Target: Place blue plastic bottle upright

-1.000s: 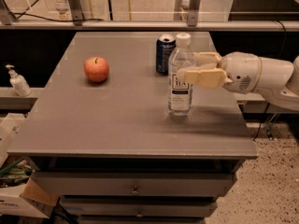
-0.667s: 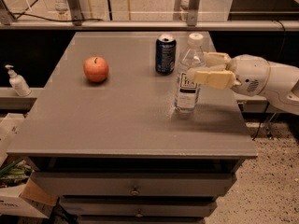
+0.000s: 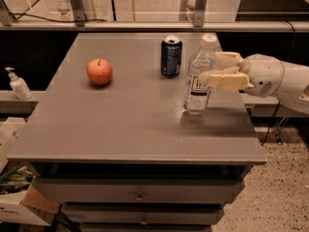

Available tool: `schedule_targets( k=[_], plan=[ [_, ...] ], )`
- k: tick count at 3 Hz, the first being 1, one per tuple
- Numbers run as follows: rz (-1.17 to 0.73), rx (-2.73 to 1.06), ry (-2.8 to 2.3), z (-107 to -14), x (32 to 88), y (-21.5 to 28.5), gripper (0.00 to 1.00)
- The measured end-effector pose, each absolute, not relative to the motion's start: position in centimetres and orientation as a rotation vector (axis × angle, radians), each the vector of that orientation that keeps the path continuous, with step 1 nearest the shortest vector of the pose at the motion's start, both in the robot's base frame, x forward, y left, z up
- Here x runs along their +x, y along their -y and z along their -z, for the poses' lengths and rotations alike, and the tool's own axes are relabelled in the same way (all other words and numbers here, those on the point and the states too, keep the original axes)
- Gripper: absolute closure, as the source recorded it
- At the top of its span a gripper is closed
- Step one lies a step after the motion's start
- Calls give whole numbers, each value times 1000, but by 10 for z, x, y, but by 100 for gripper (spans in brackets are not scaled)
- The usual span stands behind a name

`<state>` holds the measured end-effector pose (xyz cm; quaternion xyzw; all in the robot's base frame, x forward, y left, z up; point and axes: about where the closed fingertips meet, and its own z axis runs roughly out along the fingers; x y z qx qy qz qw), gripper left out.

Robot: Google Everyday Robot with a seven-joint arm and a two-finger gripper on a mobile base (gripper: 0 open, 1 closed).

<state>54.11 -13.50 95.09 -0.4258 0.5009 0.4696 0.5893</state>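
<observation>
The blue plastic bottle (image 3: 197,81), clear with a white cap and a white-and-dark-blue label, stands on the grey table (image 3: 130,124) right of centre. Its base is on the tabletop and its top leans slightly right. My gripper (image 3: 209,68) reaches in from the right at the height of the bottle's upper body. One cream finger (image 3: 223,79) lies across the bottle's near side and the other (image 3: 228,59) sits behind it, so the gripper is shut on the bottle.
A dark blue soda can (image 3: 171,56) stands just behind and left of the bottle. A red apple (image 3: 99,71) sits on the table's left part. A small white pump bottle (image 3: 18,84) stands on a ledge at far left. The table's right edge is close under my arm.
The gripper and the bottle have shifted a little to the right, away from the can. The bottle now leans slightly more to the right.
</observation>
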Motion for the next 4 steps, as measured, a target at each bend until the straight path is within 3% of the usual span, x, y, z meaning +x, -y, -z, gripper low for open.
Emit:
schedule_targets(
  k=[2,4],
  plan=[
    [-1135,-1097,-1179,-936,533,126,100],
    [-1154,-1120,-1220,-928,531,124,60]
  ],
)
